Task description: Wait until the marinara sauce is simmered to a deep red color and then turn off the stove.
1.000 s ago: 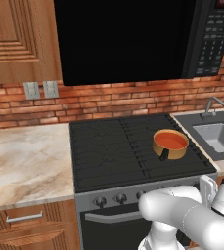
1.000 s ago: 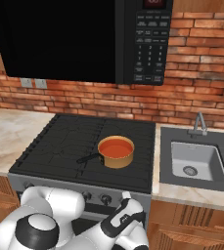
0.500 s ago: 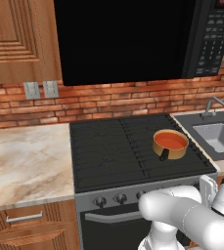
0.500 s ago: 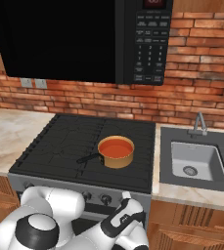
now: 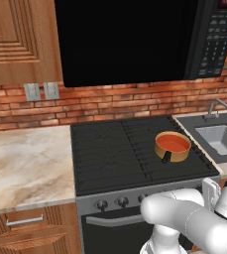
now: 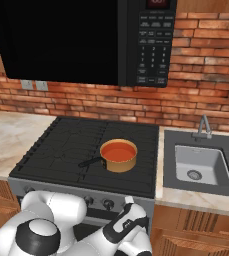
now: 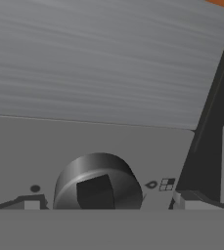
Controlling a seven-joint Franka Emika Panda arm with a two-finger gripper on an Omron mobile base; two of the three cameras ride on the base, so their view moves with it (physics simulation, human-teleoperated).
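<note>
The marinara sauce [image 5: 173,143] [image 6: 118,151] is a smooth orange-red disc in a small copper saucepan [image 5: 172,153] [image 6: 121,163] on the right side of the stove [image 5: 115,154] [image 6: 61,150]. The pan's short dark handle points toward the front. In the hand view a round grey knob [image 7: 98,183] on the stove's steel front panel [image 7: 108,63] sits very close. My gripper [image 7: 111,201] is open, with one dark fingertip [image 7: 30,202] on each side of that knob. I cannot tell whether they touch it. More knobs [image 5: 120,202] [image 6: 108,204] line the panel.
A black microwave [image 5: 135,39] [image 6: 76,40] hangs above the stove. A steel sink [image 5: 219,139] [image 6: 201,165] with a faucet lies to the right. A marble counter [image 5: 26,163] lies to the left, over wooden drawers [image 5: 26,223].
</note>
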